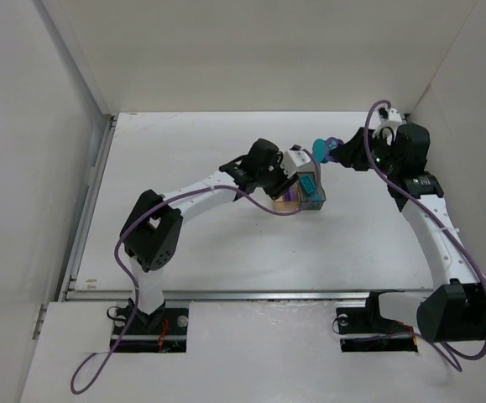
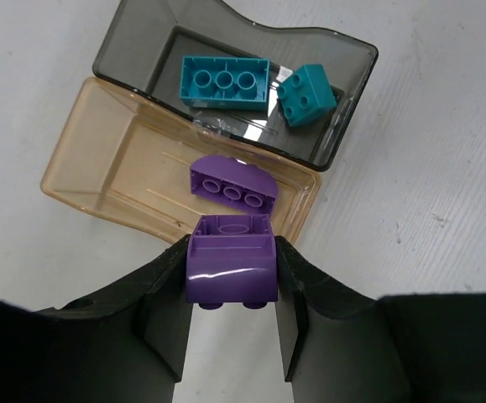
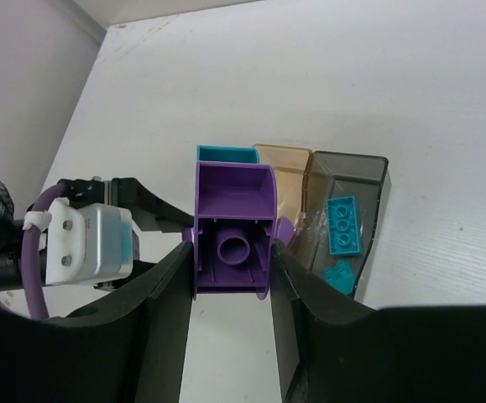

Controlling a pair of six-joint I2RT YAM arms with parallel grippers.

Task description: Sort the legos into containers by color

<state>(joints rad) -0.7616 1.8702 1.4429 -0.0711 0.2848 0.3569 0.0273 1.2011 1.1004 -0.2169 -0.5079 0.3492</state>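
White-and-black arms [image 1: 201,186], purple cables [image 1: 100,367]

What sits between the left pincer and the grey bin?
In the left wrist view, the amber bin, with one purple brick lying in it.

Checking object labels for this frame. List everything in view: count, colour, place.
amber bin: 1, translucent orange, on the table, against the grey bin
grey bin: 1, smoky translucent, on the table
teal bricks: 2, teal, inside the grey bin
purple bricks: 3, purple; one in the amber bin, one in each hand
teal piece: 1, teal, behind the right hand's brick; cannot tell if attached
table: 1, white
arms: 2, white and black
left hand: shut on a purple brick, at the amber bin's near edge
right hand: shut on a purple brick, near the bins
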